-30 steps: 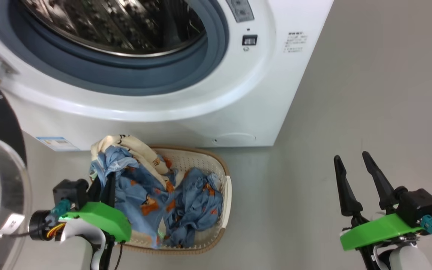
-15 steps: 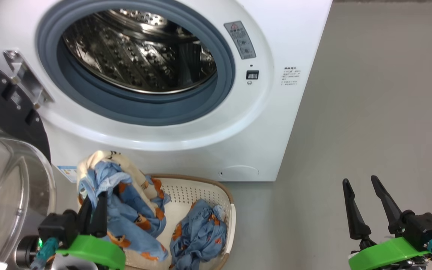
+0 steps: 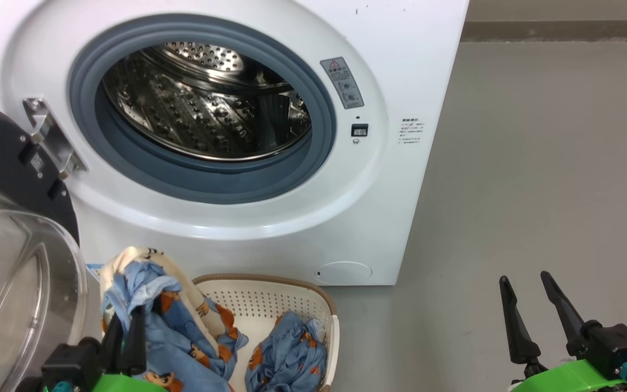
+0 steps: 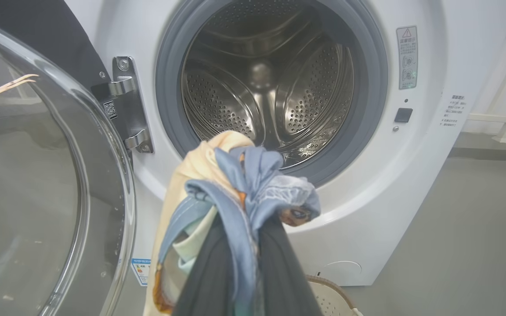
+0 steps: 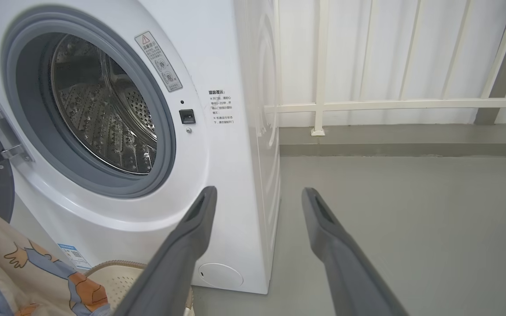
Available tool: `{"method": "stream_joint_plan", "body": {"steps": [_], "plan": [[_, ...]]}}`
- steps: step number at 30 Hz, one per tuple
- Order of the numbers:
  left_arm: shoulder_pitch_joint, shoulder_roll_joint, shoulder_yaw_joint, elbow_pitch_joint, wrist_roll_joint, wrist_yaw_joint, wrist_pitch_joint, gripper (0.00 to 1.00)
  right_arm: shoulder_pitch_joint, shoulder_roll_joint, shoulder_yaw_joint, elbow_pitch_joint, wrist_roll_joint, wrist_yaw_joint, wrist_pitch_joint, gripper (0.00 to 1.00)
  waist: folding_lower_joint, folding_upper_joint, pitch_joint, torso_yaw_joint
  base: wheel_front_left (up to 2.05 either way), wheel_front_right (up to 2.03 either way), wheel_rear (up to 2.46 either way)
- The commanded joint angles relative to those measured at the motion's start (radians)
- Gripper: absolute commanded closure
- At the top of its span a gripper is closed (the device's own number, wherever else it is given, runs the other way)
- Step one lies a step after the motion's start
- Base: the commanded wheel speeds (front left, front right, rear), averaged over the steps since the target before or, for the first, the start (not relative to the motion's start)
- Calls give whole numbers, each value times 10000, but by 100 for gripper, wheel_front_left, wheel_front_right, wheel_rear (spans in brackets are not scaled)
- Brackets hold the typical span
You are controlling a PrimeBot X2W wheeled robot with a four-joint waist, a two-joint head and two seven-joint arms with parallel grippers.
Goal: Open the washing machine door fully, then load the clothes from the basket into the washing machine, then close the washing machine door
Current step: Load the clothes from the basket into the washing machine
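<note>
Standing by the washing machine (image 3: 400, 218), I see the washing machine door (image 3: 19, 283) swung wide at its hinge side, glossy black rim above and a bulging clear bowl below. The left wrist view looks straight into the perforated steel drum (image 4: 270, 87) and shows the metal hinge (image 4: 125, 105) bolted beside the blue-grey rubber ring (image 4: 169, 109). The right wrist view takes in the machine's side panel and a white railing (image 5: 323, 105) behind it.

The left gripper (image 3: 127, 321) has its dark fingers (image 4: 279, 272) pinched together on a bunch of the clothes (image 4: 235, 184), soft blue fabric with cream folds and orange-brown figures, held up in front of the machine, level with the lower lip of its opening. Fabric wraps the fingertips, so they are hidden. A second crumpled piece (image 3: 289, 354) lies in the basket (image 3: 270, 302), cream plastic with small holes and a brown rim, sitting at the foot of the machine just below the round service cap (image 3: 343, 272). The picture's lower edge cuts off the basket's near side.

The right gripper (image 3: 524, 277) hangs over the grey floor (image 3: 536, 163) past the machine's far corner from the door, its fingers spread apart with nothing between them
</note>
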Motion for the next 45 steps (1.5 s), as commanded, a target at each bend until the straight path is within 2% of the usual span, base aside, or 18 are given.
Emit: {"method": "stream_joint_plan", "body": {"steps": [1, 20, 29, 39, 45], "plan": [[-99, 81, 417, -350, 81, 45, -91, 100, -67, -45, 237, -240, -68, 17, -117, 0, 0, 0, -68, -32, 0, 0, 0], [63, -60, 484, -676, 147, -78, -91, 100, -14, -45, 218, -199, 49, 17, -117, 0, 0, 0, 70, -113, 0, 0, 0], [-285, -97, 514, -492, 30, -273, -91, 100, -98, -45, 270, -172, 124, 17, -117, 0, 0, 0, 314, -253, 0, 0, 0], [-1801, -112, 784, 88, -145, -549, -91, 100, -442, -45, 389, -197, 141, 17, -117, 0, 0, 0, 1150, -641, 0, 0, 0], [-3641, 266, 1065, 641, -23, -766, -91, 100, -797, -45, 531, -272, 139, 17, -117, 0, 0, 0, 1878, -1052, 0, 0, 0]]}}
